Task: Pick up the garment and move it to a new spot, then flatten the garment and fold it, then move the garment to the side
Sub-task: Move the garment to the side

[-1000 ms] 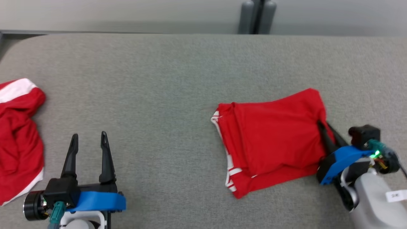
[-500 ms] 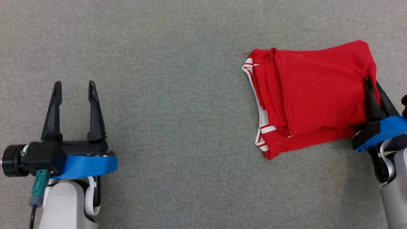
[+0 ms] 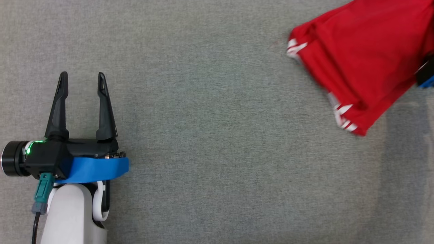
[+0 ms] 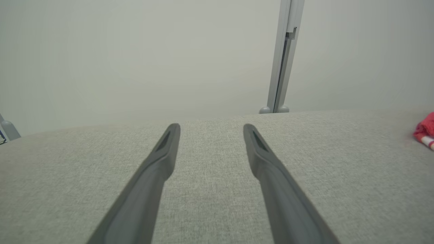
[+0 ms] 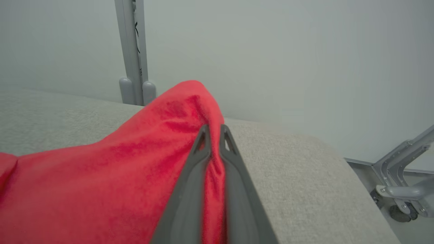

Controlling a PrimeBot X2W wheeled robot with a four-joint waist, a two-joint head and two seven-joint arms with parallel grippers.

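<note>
Head view, looking straight down on a grey woven fabric-covered table [image 3: 217,152]. Lower left: left gripper [image 3: 82,74], two long dark fingers on a black and blue body, spread apart, holding nothing, parked well clear of the work. Upper right corner: folded red cloth garment with white striped trim [image 3: 366,57], slightly blurred, tilted, tapering down to a striped corner and running off the right edge. Soft shadow on the table below it, suggesting a lift off the surface for the move to the side.

Left wrist view, looking along the open fingers, low over the table toward a pale wall. Nothing between them. Far right edge: a small red and white tip of the garment [image 4: 425,134]. Right of centre: an upright grey metal post [image 4: 283,57].

Right wrist view. Bottom centre: right gripper [image 5: 214,130], fingers pinched almost together on a bunched edge of the garment, red cloth draping away to the lower left. Held by one edge, probably to keep the folds together. Lower right: a grey wheeled metal frame [image 5: 400,193] beyond the table's end.
</note>
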